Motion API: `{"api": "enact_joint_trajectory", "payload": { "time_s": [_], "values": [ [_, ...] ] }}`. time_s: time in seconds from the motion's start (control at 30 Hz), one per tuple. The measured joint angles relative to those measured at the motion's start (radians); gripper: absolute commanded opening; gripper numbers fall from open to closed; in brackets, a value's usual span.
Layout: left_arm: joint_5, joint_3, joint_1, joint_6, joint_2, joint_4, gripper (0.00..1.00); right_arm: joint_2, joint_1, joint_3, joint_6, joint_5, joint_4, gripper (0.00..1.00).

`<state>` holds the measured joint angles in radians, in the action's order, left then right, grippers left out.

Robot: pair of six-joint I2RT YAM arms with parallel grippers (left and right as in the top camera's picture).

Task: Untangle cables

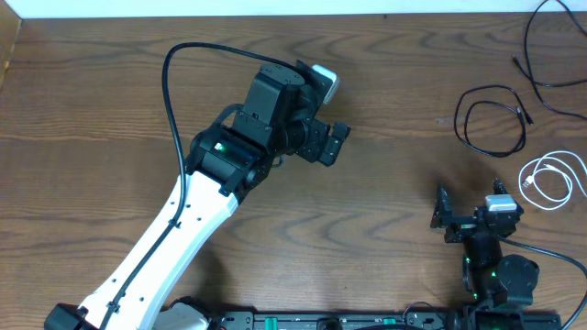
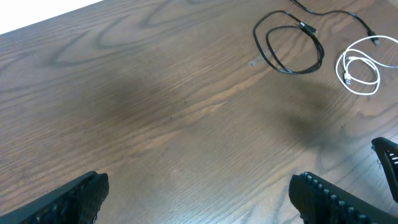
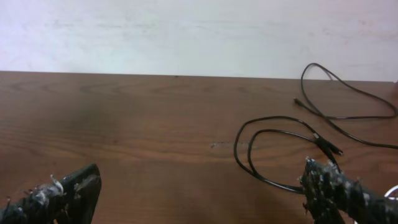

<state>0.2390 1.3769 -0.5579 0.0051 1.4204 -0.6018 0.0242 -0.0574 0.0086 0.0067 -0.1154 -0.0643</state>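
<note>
Overhead, looped black cable (image 1: 495, 153), white cable (image 1: 535, 174), left tool (image 1: 330, 144) spread

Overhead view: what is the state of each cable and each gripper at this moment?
Looped black cable: lying in a loose double loop, not held.
Long black cable: spread out, partly out of frame, not held.
White cable: coiled in small loops, not held.
Left gripper: open, empty.
Right gripper: open, empty.

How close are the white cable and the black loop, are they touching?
Apart. The overhead view shows bare wood between the white cable and the black loop; the left wrist view shows that gap too.
</note>
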Motion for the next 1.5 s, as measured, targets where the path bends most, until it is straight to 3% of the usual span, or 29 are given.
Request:
{"api": "enact_joint_trajectory", "payload": {
  "time_s": [0.4, 0.8, 0.97, 1.2, 1.33, 1.5],
  "values": [
    [-0.002, 0.000, 0.000, 0.000, 0.000, -0.098, 0.98, 0.000, 0.000, 0.000, 0.000, 0.000, 0.000, 0.99],
    [-0.156, 0.000, 0.063, 0.029, -0.005, 0.000, 0.98, 0.000, 0.000, 0.000, 0.000, 0.000, 0.000, 0.99],
    [-0.107, -0.025, 0.192, 0.040, -0.046, 0.227, 0.98, 0.000, 0.000, 0.000, 0.000, 0.000, 0.000, 0.99],
    [-0.037, -0.134, 0.336, 0.045, -0.179, 0.379, 0.98, 0.000, 0.000, 0.000, 0.000, 0.000, 0.000, 0.99],
    [-0.023, -0.263, 0.389, 0.045, -0.265, 0.494, 0.98, 0.000, 0.000, 0.000, 0.000, 0.000, 0.000, 0.99],
    [-0.016, -0.487, 0.438, 0.046, -0.388, 0.761, 0.98, 0.001, 0.000, 0.000, 0.000, 0.000, 0.000, 0.99]
  ]
}}
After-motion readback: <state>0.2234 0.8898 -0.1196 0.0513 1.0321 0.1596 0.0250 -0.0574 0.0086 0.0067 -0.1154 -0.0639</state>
